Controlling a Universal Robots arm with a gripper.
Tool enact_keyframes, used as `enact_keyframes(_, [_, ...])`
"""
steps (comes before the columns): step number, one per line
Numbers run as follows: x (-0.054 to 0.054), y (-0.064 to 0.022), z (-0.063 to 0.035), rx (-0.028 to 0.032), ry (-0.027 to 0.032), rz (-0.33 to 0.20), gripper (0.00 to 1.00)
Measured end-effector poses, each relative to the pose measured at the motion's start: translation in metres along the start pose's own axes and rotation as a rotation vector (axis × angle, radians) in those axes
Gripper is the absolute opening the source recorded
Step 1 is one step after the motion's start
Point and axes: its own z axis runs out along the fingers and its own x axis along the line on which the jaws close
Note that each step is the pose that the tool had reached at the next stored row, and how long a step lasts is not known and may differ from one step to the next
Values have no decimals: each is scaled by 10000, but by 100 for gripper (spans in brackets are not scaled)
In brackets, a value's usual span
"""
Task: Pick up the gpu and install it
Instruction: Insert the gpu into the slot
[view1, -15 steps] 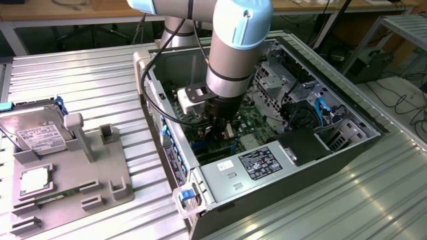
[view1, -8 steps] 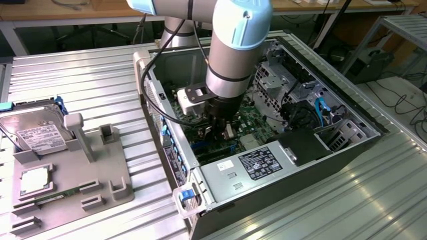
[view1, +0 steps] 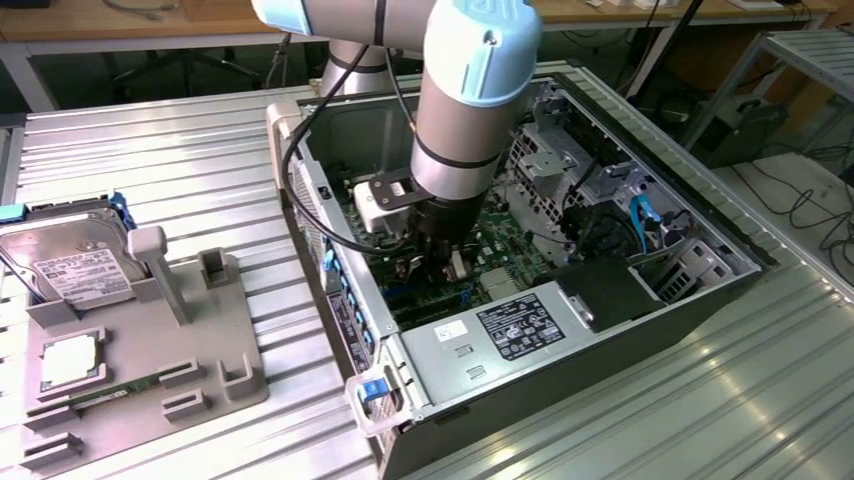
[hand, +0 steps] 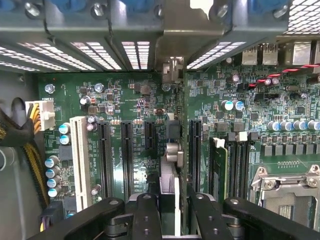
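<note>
The gpu (hand: 176, 150) stands on edge over the green motherboard (hand: 135, 95), held between the gripper's (hand: 170, 205) black fingers (hand: 146, 212), which are closed narrowly on its upper edge. Its metal bracket end points toward the case's slotted rear wall (hand: 100, 55). Black expansion slots (hand: 105, 155) lie just beside the card. Outside the computer case (view1: 694, 290), a hard drive (view1: 80, 265) sits in a grey holder (view1: 174, 350).

Arm (view1: 461, 110): silver tube links, pale blue joint caps, black cable alongside, black wrist; gripper (hand: 167, 212) black fingers with screws.
</note>
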Motion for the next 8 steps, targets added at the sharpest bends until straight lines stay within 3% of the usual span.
enact_keyframes(4, [0, 0, 1, -1, 2, 0, 28])
enact_keyframes(8, [6, 7, 93, -4, 10, 1, 28])
